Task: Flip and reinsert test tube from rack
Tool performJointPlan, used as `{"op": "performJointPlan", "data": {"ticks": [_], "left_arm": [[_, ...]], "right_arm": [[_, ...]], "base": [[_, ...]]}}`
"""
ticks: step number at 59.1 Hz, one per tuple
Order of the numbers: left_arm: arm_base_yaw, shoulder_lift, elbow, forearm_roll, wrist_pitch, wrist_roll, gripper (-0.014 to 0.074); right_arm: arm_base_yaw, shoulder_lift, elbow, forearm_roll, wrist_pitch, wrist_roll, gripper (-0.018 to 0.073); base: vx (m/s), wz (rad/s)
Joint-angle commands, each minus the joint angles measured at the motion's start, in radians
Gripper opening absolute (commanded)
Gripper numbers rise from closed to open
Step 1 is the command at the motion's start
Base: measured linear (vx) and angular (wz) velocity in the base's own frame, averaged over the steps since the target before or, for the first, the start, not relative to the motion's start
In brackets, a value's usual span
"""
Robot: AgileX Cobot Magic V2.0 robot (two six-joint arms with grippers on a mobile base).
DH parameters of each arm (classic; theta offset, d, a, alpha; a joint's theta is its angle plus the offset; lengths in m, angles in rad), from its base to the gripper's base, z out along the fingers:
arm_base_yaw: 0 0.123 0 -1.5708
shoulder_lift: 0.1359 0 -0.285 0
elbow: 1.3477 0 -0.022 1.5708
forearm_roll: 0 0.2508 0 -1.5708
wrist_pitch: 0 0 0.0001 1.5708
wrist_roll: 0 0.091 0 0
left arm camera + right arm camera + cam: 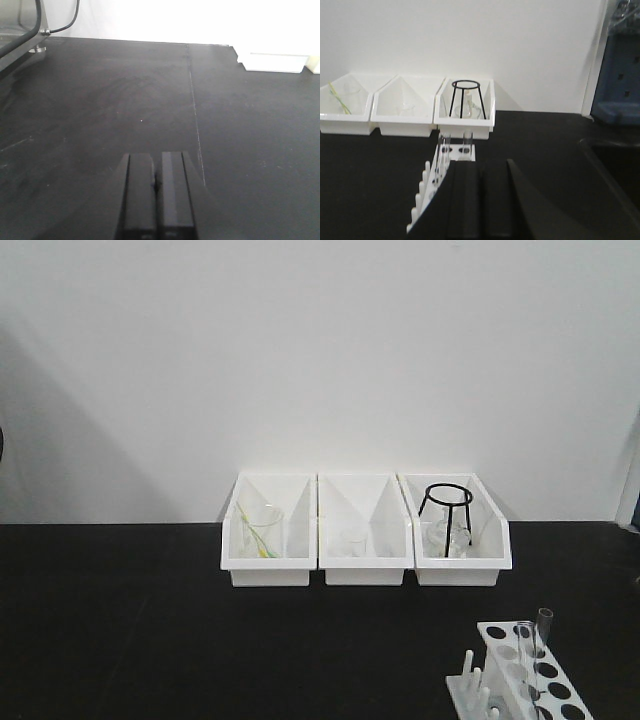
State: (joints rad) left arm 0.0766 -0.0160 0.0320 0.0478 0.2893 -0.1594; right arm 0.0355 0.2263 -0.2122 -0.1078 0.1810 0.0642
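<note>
The white rack (522,680) stands at the front right of the black table, with round holes in its sloped top and pegs on its left side. A clear test tube (543,635) stands upright in it and rises above it. In the right wrist view the rack (434,172) lies just ahead and left of my right gripper (480,167), partly hidden by it. Two clear tubes show there, one at the left (444,146) and one at the right (467,143). The right gripper is shut and empty. My left gripper (157,157) is shut and empty over bare black table.
Three white storage bins (366,565) line the back wall. They hold a beaker with a yellow-green stick (262,532), a small beaker (352,540) and a black tripod stand (446,505). A blue unit (617,75) and a dark basin rim (607,160) lie to the right. A cable (30,35) lies far left.
</note>
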Motion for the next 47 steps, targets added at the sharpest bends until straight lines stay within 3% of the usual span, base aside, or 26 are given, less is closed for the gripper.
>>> {"op": "performJointPlan", "data": {"ticks": [1, 12, 15, 47], "left_arm": [[-0.007, -0.011, 0.0, -0.004, -0.086, 0.0, -0.0006], [-0.007, -0.01, 0.0, -0.004, -0.087, 0.0, -0.0006], [-0.007, -0.011, 0.0, -0.004, -0.085, 0.0, -0.0006], [-0.007, -0.012, 0.0, -0.004, -0.086, 0.0, -0.0006]], "right_arm": [[-0.005, -0.075, 0.078, 0.01, -0.111, -0.021, -0.0013], [-0.003, -0.256, 0.25, 0.017, -0.138, -0.019, -0.0012], [0.0, -0.237, 0.24, 0.014, -0.091, -0.015, -0.0012], [-0.001, -0.231, 0.243, 0.014, -0.087, -0.015, -0.0012]], "base": [[0.0, 0.0], [0.0, 0.0], [0.0, 0.0], [0.0, 0.0]]}}
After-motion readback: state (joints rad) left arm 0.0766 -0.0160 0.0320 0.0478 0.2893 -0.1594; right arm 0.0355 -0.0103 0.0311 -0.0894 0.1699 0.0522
